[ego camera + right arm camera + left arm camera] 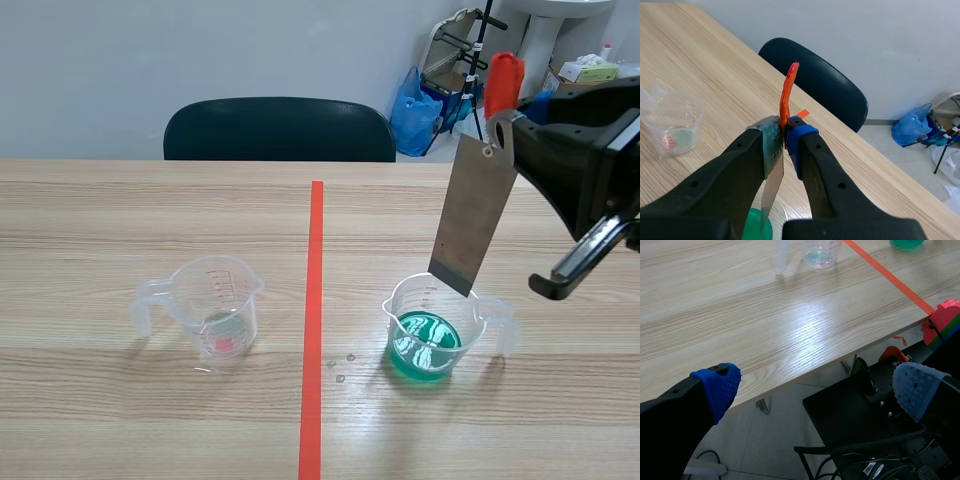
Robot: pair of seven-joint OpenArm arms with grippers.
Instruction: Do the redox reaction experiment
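A grey metal strip (472, 215) with an orange-red handle (503, 82) hangs tilted from my right gripper (510, 130), which is shut on its upper end. The strip's lower end sits at the mouth of a clear beaker of green liquid (432, 328); whether it touches the liquid I cannot tell. In the right wrist view the strip (771, 192) is pinched in the gripper (785, 137), above the green beaker (756, 226). A second beaker (213, 310) holding a little clear liquid stands left of the tape. My left gripper (815, 385) is open and empty, off the table's near edge.
An orange tape line (314, 320) splits the table. A few droplets (340, 368) lie beside the green beaker. A dark chair (280, 130) stands at the far side. Black equipment and a pink-red object (942, 322) sit below the table's near edge.
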